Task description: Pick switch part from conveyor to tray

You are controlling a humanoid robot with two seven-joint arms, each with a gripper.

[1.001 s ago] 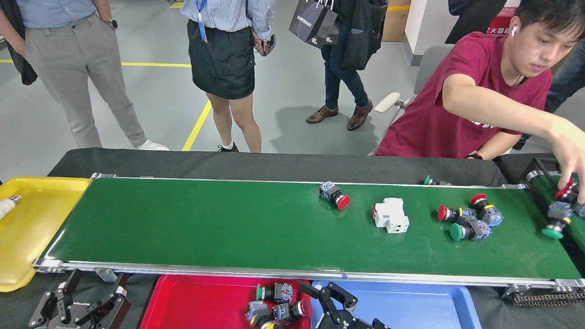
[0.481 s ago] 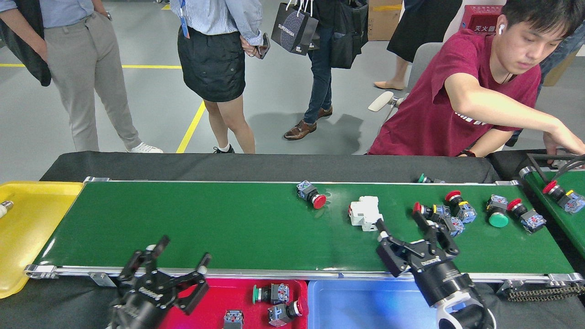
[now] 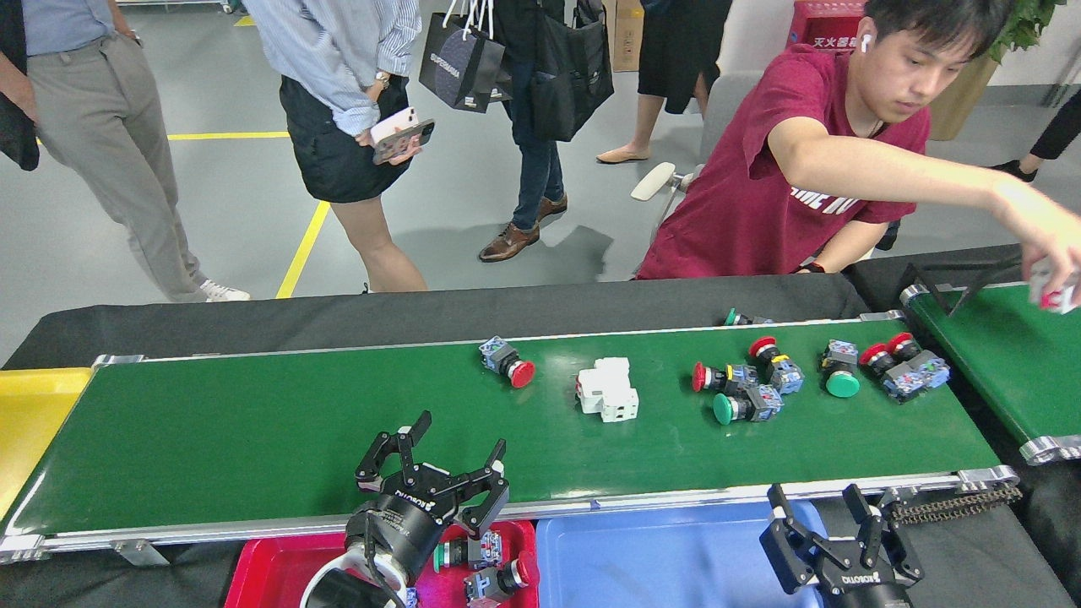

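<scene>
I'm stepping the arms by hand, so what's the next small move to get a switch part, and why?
Probably reach the left tool forward and right toward the lone red-capped switch. That tool hangs open and empty over the near rail of the conveyor, and this switch lies apart from the others, closest to it.

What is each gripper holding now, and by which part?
Nothing. The left gripper and the right gripper are both open and empty; the switch parts lie on the conveyor.
</scene>
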